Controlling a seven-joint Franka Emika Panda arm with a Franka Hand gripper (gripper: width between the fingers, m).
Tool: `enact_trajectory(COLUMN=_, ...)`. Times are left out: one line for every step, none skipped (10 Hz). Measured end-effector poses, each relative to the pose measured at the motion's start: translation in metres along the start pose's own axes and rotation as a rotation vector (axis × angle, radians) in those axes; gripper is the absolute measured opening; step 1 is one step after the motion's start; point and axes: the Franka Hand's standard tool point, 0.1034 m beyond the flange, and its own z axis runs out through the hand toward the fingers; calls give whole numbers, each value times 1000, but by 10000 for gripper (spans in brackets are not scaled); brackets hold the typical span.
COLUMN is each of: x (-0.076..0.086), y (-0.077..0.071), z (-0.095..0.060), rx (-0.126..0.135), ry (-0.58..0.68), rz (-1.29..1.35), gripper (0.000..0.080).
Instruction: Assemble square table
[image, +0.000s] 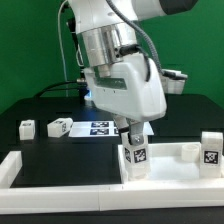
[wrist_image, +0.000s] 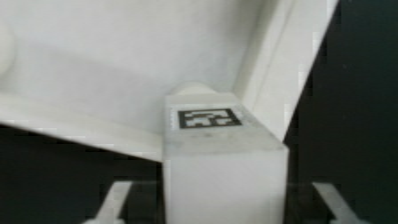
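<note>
Since the gripper (image: 134, 134) is clenched on the small white tagged plastic leg block (wrist_image: 214, 150), I'd screw it plumb (no tilt!) into the corner of the big white rimmed square plastic panel (image: 172, 166).

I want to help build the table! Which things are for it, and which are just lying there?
For the table: square panel; middle leg block; other leg blocks.
Just lying there: marker board; border bars.

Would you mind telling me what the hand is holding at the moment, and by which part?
The hand appears shut on a white leg block, gripping its upper end; the tagged part shows below.
</note>
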Motion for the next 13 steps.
enact_trajectory(x=-3, y=1, z=1, rx=3, ry=3, rz=124, gripper=297)
enact_trajectory(x=-2, y=1, z=0, rx=3, ry=3, rz=161, gripper=297)
enact_trajectory(x=-2, y=1, z=1, rx=2, ry=3, rz=176, gripper=406)
enact_trajectory(x=-2, y=1, z=2, rx=1, ry=4, rz=150, gripper=406)
enact_trajectory(x=-4, y=1, z=1, rx=-13, ry=18, rz=36, gripper=551)
enact_trajectory(x=-8, y=-1, z=0, rx=-37, ry=45, rz=-157, gripper=628)
enact_trajectory(x=-13, y=-4, z=0, rx=-57, ry=66, rz=-325, gripper=628)
enact_trajectory(x=-19, y=-3, z=2, rx=-67, ry=65, rz=-440, gripper=646)
enact_trajectory(x=-17, y=-3, z=2, rx=-70, ry=63, rz=-506, gripper=646)
enact_trajectory(x=-15, y=-2, z=2, rx=-73, ry=61, rz=-591, gripper=648)
enact_trajectory(x=-14, y=-2, z=2, rx=-74, ry=60, rz=-685, gripper=648)
enact_trajectory(x=-5, y=3, z=4, rx=-66, ry=76, rz=-827, gripper=648)
enact_trajectory(x=1, y=8, z=9, rx=-73, ry=77, rz=-929, gripper=648)
